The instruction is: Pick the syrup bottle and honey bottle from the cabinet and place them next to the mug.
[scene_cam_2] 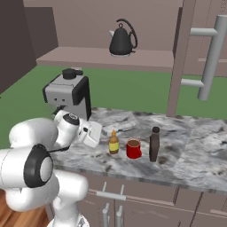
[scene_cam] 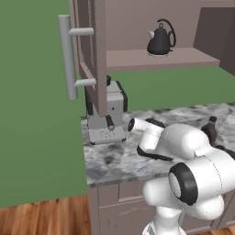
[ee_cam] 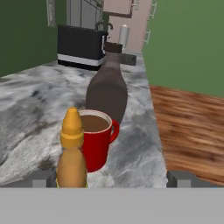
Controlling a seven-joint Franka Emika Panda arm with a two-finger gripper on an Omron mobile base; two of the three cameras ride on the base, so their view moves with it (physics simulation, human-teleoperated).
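While fully spread, gripper (ee_cam: 111, 178) flanks honey bottle (ee_cam: 71, 153), gripping nothing.

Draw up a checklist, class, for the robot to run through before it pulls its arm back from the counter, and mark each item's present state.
1. Honey bottle upright on the counter, beside the mug: ok.
2. Syrup bottle upright on the mug's other side: ok.
3. Gripper open, fingertips apart, honey bottle standing free between them: ok.
4. Cabinet shelf holds just the kettle, no bottles: ok.
5. Cabinet door shut: not ok, it stands open.
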